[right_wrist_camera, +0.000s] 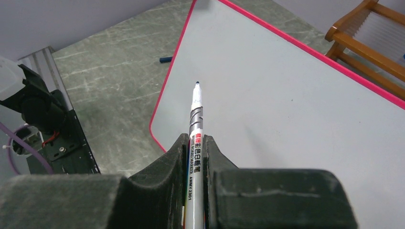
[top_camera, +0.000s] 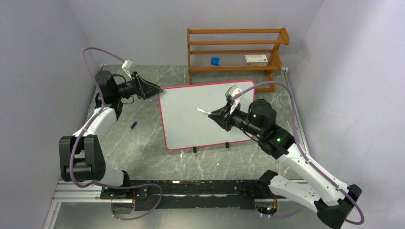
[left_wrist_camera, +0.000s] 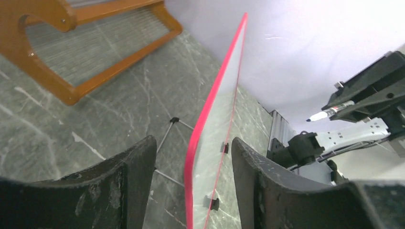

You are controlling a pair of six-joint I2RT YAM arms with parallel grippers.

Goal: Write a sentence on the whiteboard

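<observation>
Marble bench [top_camera: 143, 148]: blank whiteboard [top_camera: 191, 126] is sitting mid-bench. Your left end effector [top_camera: 160, 89] is straddling its rim, jaws apart, not gripping; your right end effector [right_wrist_camera: 193, 143] is clenching a marker [right_wrist_camera: 196, 107] above it. Likely next: clamp rim, lower tip, begin writing.

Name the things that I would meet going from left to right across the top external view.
blue cap → left gripper → marker → right gripper → white box on the rack
</observation>
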